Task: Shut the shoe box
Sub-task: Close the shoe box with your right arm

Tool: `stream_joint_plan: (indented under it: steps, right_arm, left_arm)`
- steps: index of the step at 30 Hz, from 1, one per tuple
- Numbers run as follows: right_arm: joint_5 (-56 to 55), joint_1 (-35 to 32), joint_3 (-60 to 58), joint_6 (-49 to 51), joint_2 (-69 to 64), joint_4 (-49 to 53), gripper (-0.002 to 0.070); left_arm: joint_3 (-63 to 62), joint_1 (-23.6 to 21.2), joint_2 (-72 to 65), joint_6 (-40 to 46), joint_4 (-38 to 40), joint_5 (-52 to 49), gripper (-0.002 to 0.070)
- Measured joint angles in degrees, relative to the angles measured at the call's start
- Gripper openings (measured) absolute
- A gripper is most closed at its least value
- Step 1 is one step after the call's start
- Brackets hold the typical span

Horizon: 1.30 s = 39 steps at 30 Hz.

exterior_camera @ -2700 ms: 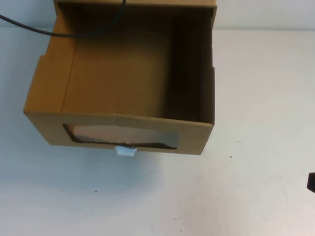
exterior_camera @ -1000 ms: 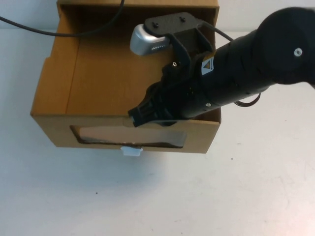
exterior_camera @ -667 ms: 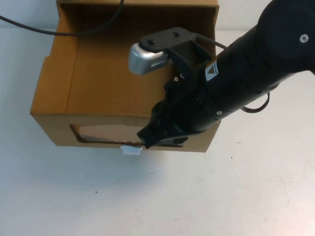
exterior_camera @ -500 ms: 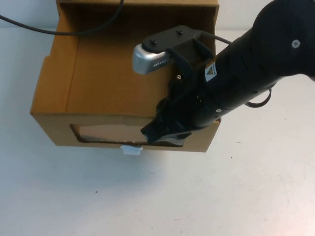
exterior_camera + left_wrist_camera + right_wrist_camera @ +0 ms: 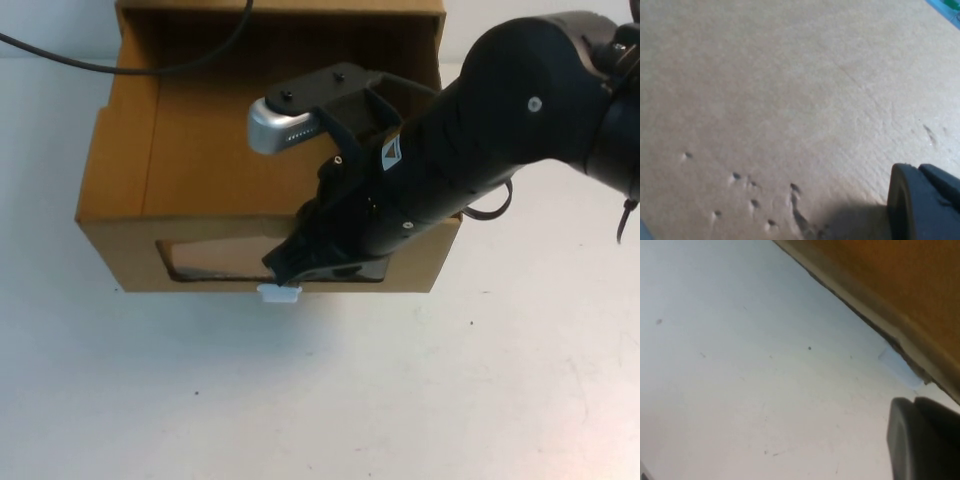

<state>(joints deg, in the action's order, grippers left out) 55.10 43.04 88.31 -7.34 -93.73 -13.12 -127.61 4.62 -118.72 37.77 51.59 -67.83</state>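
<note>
The shoe box point(image 5: 200, 170) is a brown cardboard drawer, pulled out and empty, with a clear window point(image 5: 210, 262) in its front wall and a white pull tab point(image 5: 279, 293) just below it. My right gripper point(image 5: 288, 268) is shut and empty. It reaches over the drawer from the right, with its tip against the front wall just above the tab. In the right wrist view the gripper point(image 5: 927, 440) hangs over the white table beside the box's lower edge point(image 5: 880, 280) and the tab point(image 5: 900, 369). My left gripper point(image 5: 927, 205) is close over a cardboard surface point(image 5: 790, 100) and is out of the high view.
The outer sleeve point(image 5: 280, 8) stands at the back edge of the table. A black cable point(image 5: 60, 58) runs from the far left over the drawer's back. White table point(image 5: 300, 400) lies bare in front and to the right of the box.
My right arm came in over the drawer and brought its tip to the front wall. The drawer's front has shifted a little back and to the right.
</note>
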Motion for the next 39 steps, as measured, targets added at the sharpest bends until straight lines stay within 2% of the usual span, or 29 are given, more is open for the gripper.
stream_joint_plan:
  steps: [14,26,39]
  right_arm:
    - [-2.1,0.0,1.0,-2.5,-0.1,-2.3,-0.0011]
    - [-11.1,0.0,1.3,-2.5,-0.7,-1.1,-0.0011]
    - [-11.6,-5.6,13.9,-2.7,-10.0,-0.9,-0.0011]
  left_arm:
    - [0.0,0.0,0.0,0.0,0.0,-0.3,-0.0005]
    - [0.0,0.0,0.0,0.0,0.3,-1.6,-0.0005]
    - [-0.1,0.0,0.0,0.0,0.4,-1.5,-0.0005]
